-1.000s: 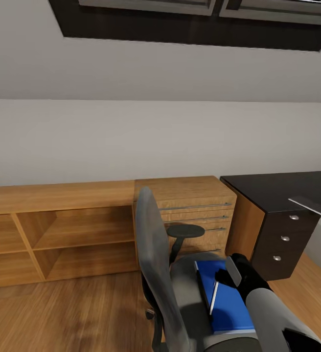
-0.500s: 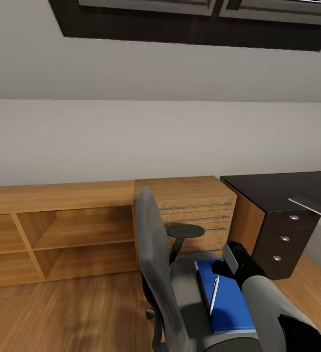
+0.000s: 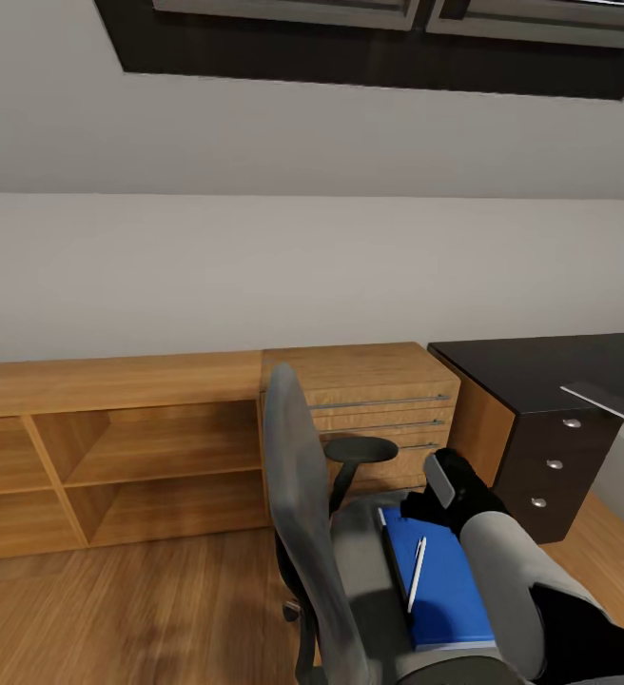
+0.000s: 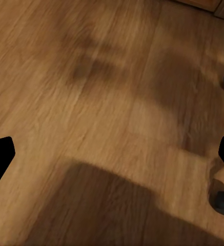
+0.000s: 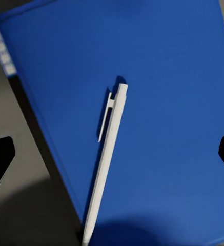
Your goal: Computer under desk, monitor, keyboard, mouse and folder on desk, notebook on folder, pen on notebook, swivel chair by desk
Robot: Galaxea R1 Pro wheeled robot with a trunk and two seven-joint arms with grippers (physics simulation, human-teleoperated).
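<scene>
Since the earlier frames the right arm has drawn back along the swivel chair [image 3: 350,533]: the right gripper [image 3: 433,495], which 1 second ago sat over the middle of the blue folder [image 3: 440,580] right beside the pen [image 3: 416,574], now hangs above the folder's far edge, toward the back of the seat. The pen, covered in part before, lies fully exposed. The camera and the furniture have not shifted.

The folder lies flat on the grey seat, reaching close to the seat's front edge. The white pen rests on top of it, near the edge of the folder that faces the backrest, running at a slant to that edge. In the right wrist view the folder [image 5: 158,102] spreads wide with the pen [image 5: 107,154] lying across it, clip visible at one end, and the 2 black fingertips sit far apart at the 2 sides of the picture, so the right jaws are spread and hold nothing.

In the left wrist view the left gripper [image 4: 112,159] looks down at the wooden floor [image 4: 91,77], its 2 fingertips likewise far apart, spread and empty, with 2 dark chair casters [image 4: 222,200] near one side.

The black desk [image 3: 540,366] stands at the right beyond the chair, its drawers with 3 round silver knobs facing the seat. Low wooden shelving [image 3: 112,447] and a wooden drawer unit [image 3: 369,400] run along the wall behind the chair.
</scene>
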